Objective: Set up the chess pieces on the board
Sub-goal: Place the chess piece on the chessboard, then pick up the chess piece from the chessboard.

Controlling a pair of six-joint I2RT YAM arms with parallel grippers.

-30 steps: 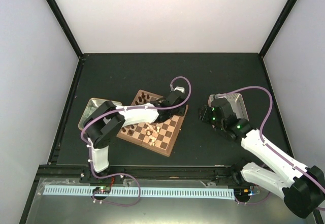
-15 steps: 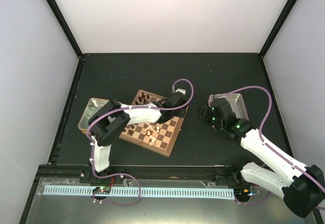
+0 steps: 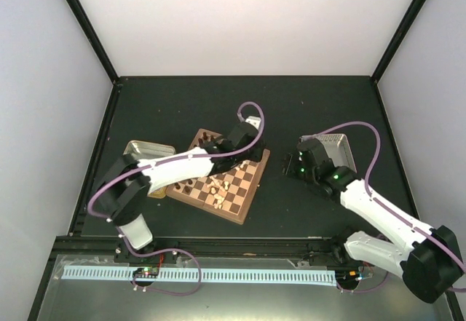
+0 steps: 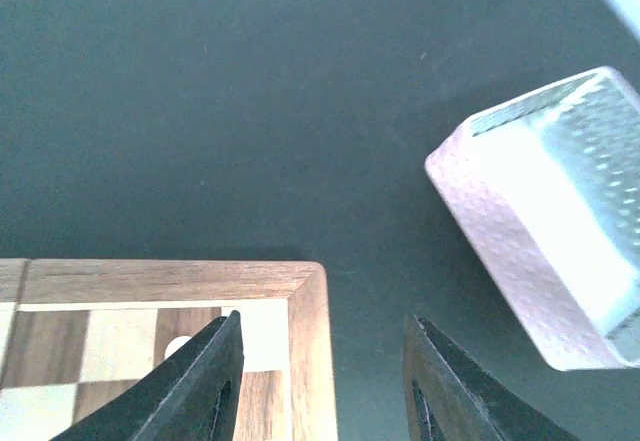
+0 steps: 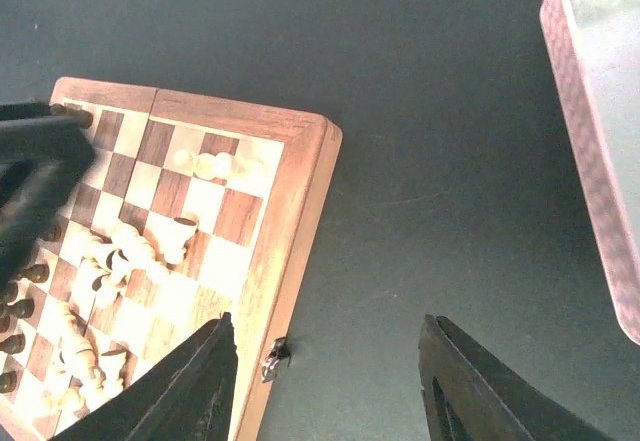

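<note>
Left end effector [image 4: 322, 323] hangs over one corner of the board [image 5: 290, 226], fingers spread wide with nothing between them, and the right end effector [image 5: 325, 326] is likewise gaping and empty over the dark surface [image 5: 420, 91] just off the board's latch edge. The chess pieces [image 5: 128, 249] are mostly a messy cream heap mid-board, several tipped over, plus a few lying in a row near that corner, with dark chessmen [image 5: 22, 306] along the opposite edge. The pinkish tray [image 4: 540, 231] sits off past that corner; the pale blob on the dark square next to the corner square is probably another piece, hard to tell.
</note>
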